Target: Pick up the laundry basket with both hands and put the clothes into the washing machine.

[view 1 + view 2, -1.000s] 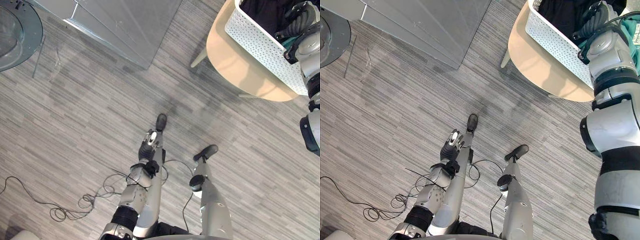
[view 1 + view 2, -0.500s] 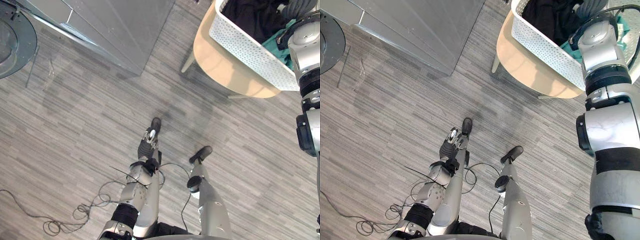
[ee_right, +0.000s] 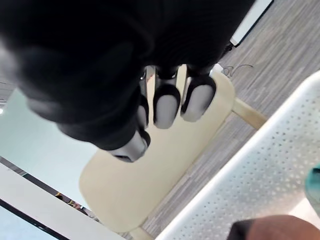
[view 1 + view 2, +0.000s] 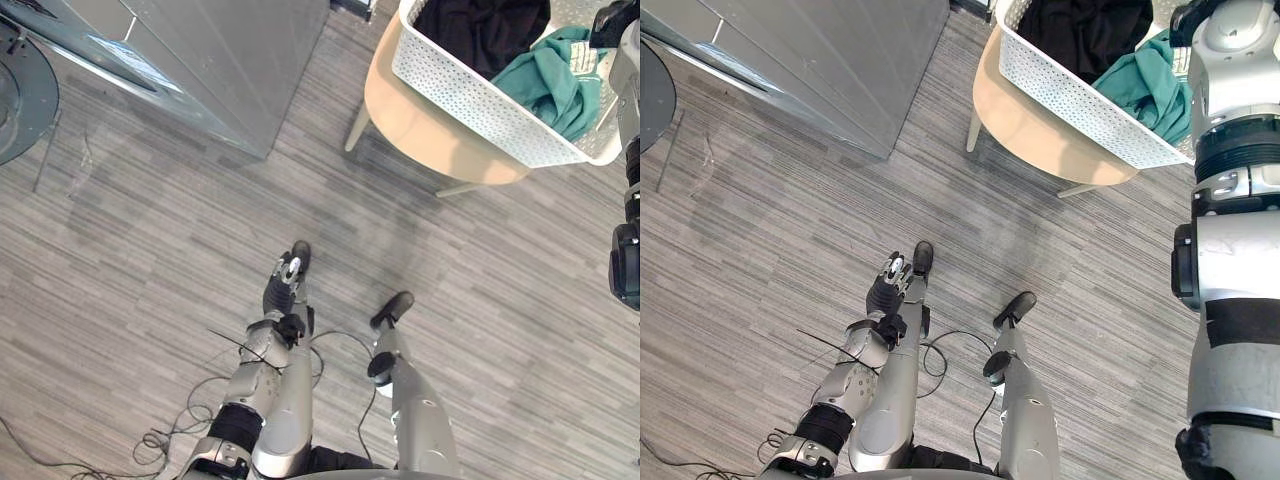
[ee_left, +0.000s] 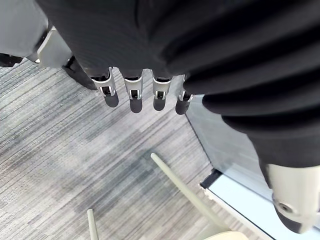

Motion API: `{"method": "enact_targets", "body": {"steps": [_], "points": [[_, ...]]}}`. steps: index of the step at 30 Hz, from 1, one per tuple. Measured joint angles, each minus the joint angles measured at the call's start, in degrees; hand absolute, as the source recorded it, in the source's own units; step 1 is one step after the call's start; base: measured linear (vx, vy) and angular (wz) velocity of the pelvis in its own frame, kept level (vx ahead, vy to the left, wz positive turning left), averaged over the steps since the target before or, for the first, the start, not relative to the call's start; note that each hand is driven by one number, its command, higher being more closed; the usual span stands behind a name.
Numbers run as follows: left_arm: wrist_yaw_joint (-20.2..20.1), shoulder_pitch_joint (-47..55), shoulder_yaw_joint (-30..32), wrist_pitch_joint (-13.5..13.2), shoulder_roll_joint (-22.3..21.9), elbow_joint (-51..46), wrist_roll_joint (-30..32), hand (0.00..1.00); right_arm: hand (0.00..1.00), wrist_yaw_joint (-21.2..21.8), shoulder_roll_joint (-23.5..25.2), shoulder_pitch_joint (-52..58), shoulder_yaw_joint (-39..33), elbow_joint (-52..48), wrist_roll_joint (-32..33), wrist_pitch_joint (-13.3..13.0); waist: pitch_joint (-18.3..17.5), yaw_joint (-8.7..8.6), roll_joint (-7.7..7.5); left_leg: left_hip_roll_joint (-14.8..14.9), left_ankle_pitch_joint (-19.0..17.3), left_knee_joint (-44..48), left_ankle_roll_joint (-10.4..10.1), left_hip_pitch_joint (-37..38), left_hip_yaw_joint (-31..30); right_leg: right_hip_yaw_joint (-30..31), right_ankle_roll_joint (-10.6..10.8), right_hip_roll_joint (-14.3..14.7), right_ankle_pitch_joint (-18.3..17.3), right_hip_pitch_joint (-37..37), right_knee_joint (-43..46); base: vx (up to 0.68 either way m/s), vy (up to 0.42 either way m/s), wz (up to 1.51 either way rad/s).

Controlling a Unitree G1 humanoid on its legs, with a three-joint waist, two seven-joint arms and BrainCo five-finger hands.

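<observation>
From my console I see the laundry basket [image 4: 470,90], white with a perforated wall, sitting on a small beige chair [image 4: 420,125] with pale legs, up ahead and to the robot's right. Inside it lie a black garment [image 4: 485,30] toward the near-left end and a teal garment [image 4: 545,85] beside it, draped toward the right end. The grey washing machine [image 4: 220,60] stands ahead to the left, well apart from the basket, with its round door [image 4: 20,100] swung out at the far left over the striped grey floor [image 4: 150,250].

The left robot hand [image 4: 283,288] hangs low beside the robot's leg, far from the basket. Its wrist view shows the fingers [image 5: 132,95] in a straight, relaxed row with nothing in them, so I read it as released.

The right robot hand [image 3: 166,105] is raised by the basket's right end. In its wrist view the fingers look loose and empty, with the thumb just beside them, and the chair and the basket's wall show past them, not touched. I read this hand as released too
</observation>
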Motion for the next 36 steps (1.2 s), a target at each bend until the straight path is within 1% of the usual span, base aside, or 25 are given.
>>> {"method": "enact_targets", "body": {"steps": [2, 5, 9, 10, 11, 14, 15, 17, 18, 20, 21, 23, 24, 25, 26, 27, 28, 29, 30, 31, 32, 33, 34, 35, 36], "points": [[0.1, 0.0, 0.0, 0.0, 0.6, 0.0, 0.0, 0.00, 0.00, 0.1, 0.0, 0.0, 0.0, 0.0, 0.0, -0.2, 0.0, -0.25, -0.91, 0.0, 0.0, -0.1, 0.0, 0.5, 0.5, 0.6, -0.2, 0.0, 0.1, 0.1, 0.0, 0.04, 0.024, -0.10], [0.1, -0.1, 0.0, -0.2, 0.6, -0.1, 0.0, 0.00, 0.00, 0.5, 0.0, 0.0, 1.1, 1.1, 0.1, -0.3, -0.1, -0.24, -0.94, 0.2, 0.0, 0.2, 0.0, 0.7, 0.8, 1.0, -0.3, 0.0, 0.2, 0.1, 0.0, 0.03, 0.013, -0.08], [0.0, 0.0, -0.1, -0.1, 1.5, -0.2, 0.2, 0.00, 0.00, 4.2, 0.3, 0.0, 4.2, 6.7, 0.0, 0.6, 0.0, 0.14, -0.97, 0.9, -1.2, 2.9, 0.0, -0.5, 0.4, 1.1, -0.2, 0.5, 0.2, 0.0, 0.5, 0.02, 0.013, -0.07], [0.0, 0.0, -0.1, -0.1, 1.5, -0.4, 0.2, 0.00, 0.00, 4.6, 0.3, 0.1, 4.1, 7.4, 0.0, 0.8, 0.0, 0.22, -0.97, 1.1, -1.9, 4.1, -0.1, -0.9, -0.1, 1.1, 0.0, 0.3, -0.4, -0.2, 1.4, 0.02, 0.079, -0.11], [0.0, 0.3, -0.1, 0.0, 1.6, -0.6, 0.3, 0.00, 0.00, 5.2, 0.5, 0.5, 3.5, 8.4, -0.1, 1.6, 0.0, 0.35, -0.97, 1.3, -3.7, 6.5, 0.3, -1.5, -0.7, 1.2, 0.2, -0.2, -2.6, -0.9, 4.6, 0.01, 0.092, -0.02], [-0.1, 1.6, -0.7, 0.4, 1.9, -1.6, 1.3, 0.00, 0.00, 5.6, 1.2, 6.4, -0.3, 8.5, -0.3, 2.3, -0.5, 0.04, -1.32, 0.8, -8.7, 11.7, 0.2, -1.3, -1.7, 1.8, 0.4, -2.8, -8.1, -2.2, 15.3, 0.05, 0.097, 0.12], [-0.1, 2.7, -1.0, 0.3, 2.7, -2.7, 1.3, 0.00, 0.00, 6.5, 1.9, 7.9, -0.3, 8.5, -0.9, 3.0, -0.8, 0.28, -1.72, 1.0, -9.5, 12.3, 0.3, -0.8, -1.8, 3.0, 0.1, -3.4, -8.0, -2.6, 17.3, 0.08, 0.059, 0.03], [0.0, 3.6, -0.9, 0.4, 4.1, -2.9, 1.3, 0.00, 0.00, 7.4, 3.2, 9.4, -0.3, 8.4, -2.1, 3.0, -0.8, -0.02, -1.68, 1.1, -9.5, 10.9, 0.5, 1.0, -1.7, 4.8, -0.6, -4.4, -6.2, -3.1, 20.0, 0.09, 0.067, -0.04], [0.0, 4.4, -0.4, 0.3, 5.0, -3.0, 1.3, 0.00, 0.00, 7.9, 4.0, 11.0, -0.3, 7.9, -2.4, 3.0, -0.7, -0.06, -1.51, 1.3, -9.6, 9.7, 0.6, 2.9, -1.6, 6.2, -1.9, -5.2, -6.5, -5.2, 23.8, 0.09, 0.044, -0.06], [0.0, 5.2, 0.2, 0.3, 5.3, -3.2, 1.2, 0.00, 0.00, 8.6, 4.4, 13.5, -1.0, 7.3, -3.2, 3.2, -0.7, -0.17, -1.49, 1.3, -10.1, 9.0, 1.3, 5.1, -1.6, 8.0, -1.4, -5.3, -8.0, -5.3, 20.1, 0.10, -0.035, 0.03], [0.0, 5.5, 0.2, 0.3, 5.1, -3.3, 1.1, 0.00, 0.00, 9.1, 4.5, 15.0, -2.4, 5.6, -4.3, 3.5, -0.7, -0.97, -1.50, 1.0, -10.5, 9.5, 1.3, 6.0, -1.7, 9.0, -0.7, -5.4, -7.5, -5.3, 15.6, 0.11, -0.083, 0.21], [0.0, 5.4, 0.1, 0.4, 4.7, -3.3, 1.1, 0.00, 0.00, 9.1, 4.5, 18.0, -5.1, 1.0, -5.5, 4.3, -0.7, -2.24, -1.53, 0.0, -12.0, 11.9, 0.5, 6.7, -2.5, 11.3, 1.2, -5.6, -5.9, -4.3, 11.8, 0.16, -0.157, 0.56], [-0.1, 5.5, 0.0, 0.6, 4.6, -3.4, 1.2, 0.00, 0.00, 9.1, 5.1, 22.0, -7.7, -4.0, -7.0, 4.5, -0.7, -4.01, -1.50, -1.2, -14.4, 15.6, -0.5, 7.2, -3.9, 13.6, 1.6, -6.3, -4.6, -2.5, 12.0, 0.21, -0.253, 0.74], [-0.1, 6.3, 1.3, 0.9, 3.7, -4.1, 1.2, 0.00, 0.00, 9.1, 7.3, 25.8, -9.6, -9.4, -8.8, 4.6, -0.7, -4.51, -0.16, 0.6, -16.5, 17.8, -1.5, 8.5, -5.6, 13.5, 1.8, -5.1, -4.6, -2.2, 17.3, 0.17, -0.233, 0.51], [-0.1, 7.2, 1.9, 0.9, 3.5, -5.2, 1.2, 0.00, 0.00, 9.2, 8.7, 28.0, -10.0, -12.1, -9.2, 4.6, -0.7, -4.67, -0.17, 2.0, -16.7, 17.6, -2.0, 9.9, -5.5, 13.0, 1.2, -3.9, -6.5, -1.6, 19.2, 0.19, -0.256, 0.19], [-0.1, 8.5, 2.3, 1.2, 3.2, -6.8, 1.3, 0.00, 0.00, 9.5, 10.5, 32.3, -10.2, -16.2, -10.5, 4.8, -0.7, -4.98, -0.16, 3.4, -16.1, 18.1, -2.0, 12.2, -5.2, 11.9, 0.2, -3.1, -10.5, 0.6, 21.2, 0.18, -0.200, 0.21], [-0.2, 9.3, 2.4, 1.2, 2.9, -7.6, 1.3, 0.00, 0.00, 9.9, 11.5, 34.0, -10.7, -17.2, -11.2, 5.0, -0.7, -5.45, -0.15, 4.3, -14.9, 20.4, -0.2, 12.0, -5.0, 11.0, -0.2, -2.7, -12.0, 1.8, 22.2, 0.23, -0.267, 0.36], [-0.2, 10.6, 2.6, 1.5, 2.4, -8.1, 1.3, 0.00, 0.00, 10.2, 13.0, 36.8, -11.5, -19.0, -11.5, 5.5, -0.7, -5.71, -0.14, 5.7, -12.9, 24.8, 2.9, 11.5, -4.6, 10.1, -1.0, -1.8, -13.9, 4.1, 22.9, 0.22, -0.275, 0.35], [-0.3, 12.4, 3.7, 2.0, 1.2, -8.2, 1.3, 0.00, 0.00, 10.7, 14.1, 40.7, -11.5, -22.8, -11.6, 5.8, -1.1, -5.70, 0.06, 8.2, -10.3, 28.5, 6.9, 10.8, -3.1, 8.6, -1.9, 0.0, -15.0, 7.5, 21.7, 0.22, -0.301, 0.32], [-0.3, 13.0, 4.1, 2.3, 0.8, -8.4, 1.3, 0.00, 0.00, 11.1, 14.5, 42.0, -11.5, -24.3, -11.8, 5.8, -1.3, -5.96, -0.20, 9.2, -9.1, 29.4, 8.4, 10.0, -1.9, 7.9, -2.4, 0.5, -14.8, 8.4, 21.0, 0.28, -0.326, 0.32], [-0.3, 13.2, 4.2, 2.8, 0.9, -8.4, 1.3, 0.00, 0.00, 11.5, 15.4, 43.1, -11.5, -25.6, -12.6, 5.8, -1.8, -6.28, -1.22, 10.6, -8.1, 30.5, 8.9, 8.0, 0.3, 7.3, -3.0, 0.9, -15.0, 8.8, 20.1, 0.28, -0.271, 0.21], [-0.4, 12.8, 4.2, 3.6, 1.2, -8.4, 1.3, 0.00, 0.00, 11.6, 15.9, 43.1, -11.4, -25.6, -12.8, 5.8, -1.7, -6.19, -2.25, 10.8, -9.9, 30.0, 6.8, 7.0, 1.9, 7.2, -3.6, 0.9, -14.6, 8.7, 19.0, 0.24, -0.206, 0.17], [-0.6, 12.4, 4.3, 3.8, 1.3, -8.4, 1.3, 0.00, 0.00, 11.7, 16.0, 43.0, -11.3, -25.6, -12.9, 5.9, -1.7, -6.29, -2.43, 10.4, -10.7, 28.4, 5.7, 6.6, 2.9, 7.0, -3.8, 0.9, -14.4, 8.7, 18.1, 0.23, -0.108, 0.15], [-1.2, 11.6, 4.5, 3.9, 1.3, -8.6, 1.3, 0.00, 0.00, 12.5, 16.3, 42.8, -10.8, -25.5, -13.1, 6.2, -1.6, -6.27, -2.61, 8.8, -11.3, 22.2, 4.6, 6.6, 4.2, 6.7, -3.8, 0.6, -14.0, 8.7, 16.8, 0.21, -0.021, 0.21], [-1.4, 11.2, 4.7, 3.9, 1.5, -8.7, 1.5, 0.00, 0.00, 12.9, 16.7, 42.2, -9.4, -24.7, -13.1, 6.4, -1.5, -6.27, -2.75, 6.4, -10.5, 13.1, 3.5, 7.2, 4.2, 6.3, -3.7, 0.0, -13.9, 8.6, 16.2, 0.25, 0.005, 0.15]]}}
